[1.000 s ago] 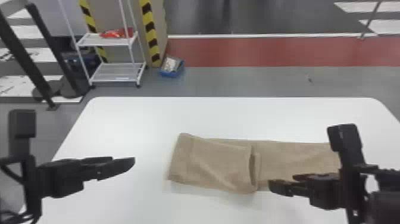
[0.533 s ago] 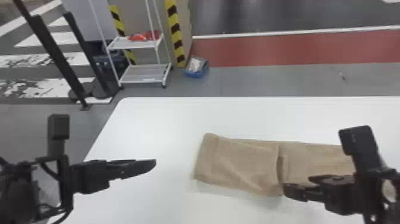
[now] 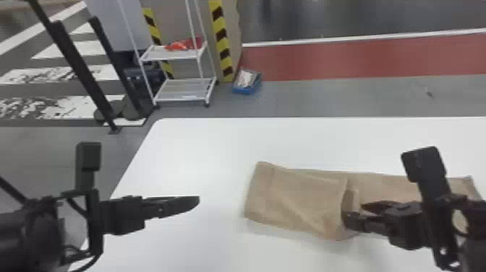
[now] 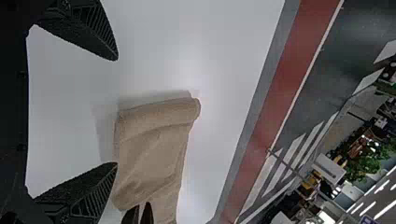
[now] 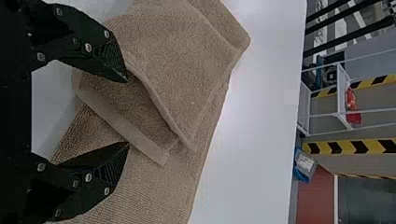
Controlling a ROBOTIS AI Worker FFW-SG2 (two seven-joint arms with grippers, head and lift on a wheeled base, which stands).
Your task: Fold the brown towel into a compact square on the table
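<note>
The brown towel (image 3: 296,202) lies on the white table, its left part folded over onto the rest and a longer single strip running off to the right. My left gripper (image 3: 197,204) is above the table to the left of the towel, apart from it. In the left wrist view the left gripper (image 4: 116,112) has its fingers wide apart, with the towel (image 4: 154,149) farther off. At the edge of the folded part is my right gripper (image 3: 356,213). The right wrist view shows the right gripper (image 5: 128,112) open, its fingertips around the loose folded edges of the towel (image 5: 182,60).
The white table (image 3: 202,152) extends behind and to the left of the towel. Beyond it on the floor stand a white shelf rack (image 3: 184,90), a blue box (image 3: 247,82) and black posts (image 3: 79,68).
The head view has turned to the left, so the table and towel sit farther right in it. My right gripper's fingers have come closer to the towel's folded edge.
</note>
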